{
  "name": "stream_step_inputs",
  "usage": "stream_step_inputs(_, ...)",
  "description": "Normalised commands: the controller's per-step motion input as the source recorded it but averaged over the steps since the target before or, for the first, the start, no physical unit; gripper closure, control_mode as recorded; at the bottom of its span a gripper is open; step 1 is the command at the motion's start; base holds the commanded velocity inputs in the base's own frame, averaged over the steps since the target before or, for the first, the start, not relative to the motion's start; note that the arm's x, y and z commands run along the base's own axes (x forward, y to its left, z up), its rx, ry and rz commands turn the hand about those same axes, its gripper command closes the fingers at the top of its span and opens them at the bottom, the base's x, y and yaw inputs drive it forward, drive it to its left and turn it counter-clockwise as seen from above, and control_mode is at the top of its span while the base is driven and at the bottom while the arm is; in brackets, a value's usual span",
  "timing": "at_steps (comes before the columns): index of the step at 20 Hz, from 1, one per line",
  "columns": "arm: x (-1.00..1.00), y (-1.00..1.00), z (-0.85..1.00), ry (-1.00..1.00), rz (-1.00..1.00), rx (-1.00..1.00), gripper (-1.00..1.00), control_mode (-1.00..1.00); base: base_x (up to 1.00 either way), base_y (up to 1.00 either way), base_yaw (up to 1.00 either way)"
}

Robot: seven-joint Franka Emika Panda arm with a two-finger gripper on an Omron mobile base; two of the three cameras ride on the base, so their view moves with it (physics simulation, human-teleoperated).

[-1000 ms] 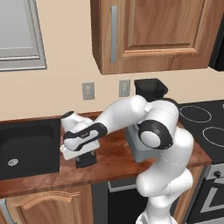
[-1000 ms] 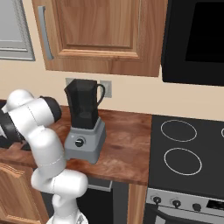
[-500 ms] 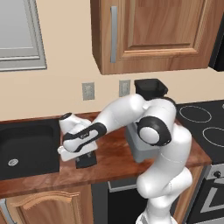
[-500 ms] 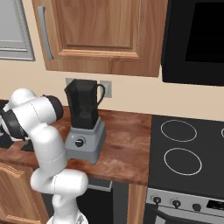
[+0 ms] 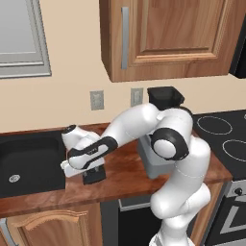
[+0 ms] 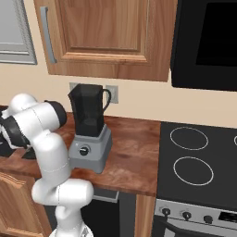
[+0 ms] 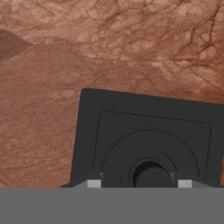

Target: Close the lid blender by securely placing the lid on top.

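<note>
hand view | lid (image 7: 148,140) flat on counter (image 7: 87,52); end effector (image 7: 136,183) straddles its centre; grip: cannot tell

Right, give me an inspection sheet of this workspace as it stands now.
Surface: brown wooden counter, between the black sink and the stove.
Job's things: lid lies flat on the counter near the sink; blender stands upright with its jar uncovered.
Clutter: nothing seen.
Hand: hand is down over the lid, its fingers either side of the raised centre; whether they grip it cannot be told.
Cables: nothing seen.
Surroundings: wall outlets behind the counter, wooden cabinets above, a dark microwave over the stove.
</note>
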Motion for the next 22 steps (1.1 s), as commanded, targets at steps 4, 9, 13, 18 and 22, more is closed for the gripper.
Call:
stream_step_inputs(4, 0.00, -0.04, -0.05, -0.09, 0.00, 0.07, 1.00, -1.00, 0.00, 0.00, 0.00)
stream_step_inputs(9, 0.00, -0.29, 0.00, -0.07, 0.00, 0.11, 1.00, -1.00, 0.00, 0.00, 0.00)
stream_step_inputs(13, 0.00, -0.33, 0.01, -0.03, 0.00, 0.10, 1.00, -1.00, 0.00, 0.00, 0.00)
stream_step_inputs(18, 0.00, -0.22, 0.25, -0.06, 0.00, 0.07, 1.00, -1.00, 0.00, 0.00, 0.00)
stream_step_inputs(22, -0.12, 0.00, 0.93, -0.20, -0.02, 0.01, 1.00, -1.00, 0.00, 0.00, 0.00)
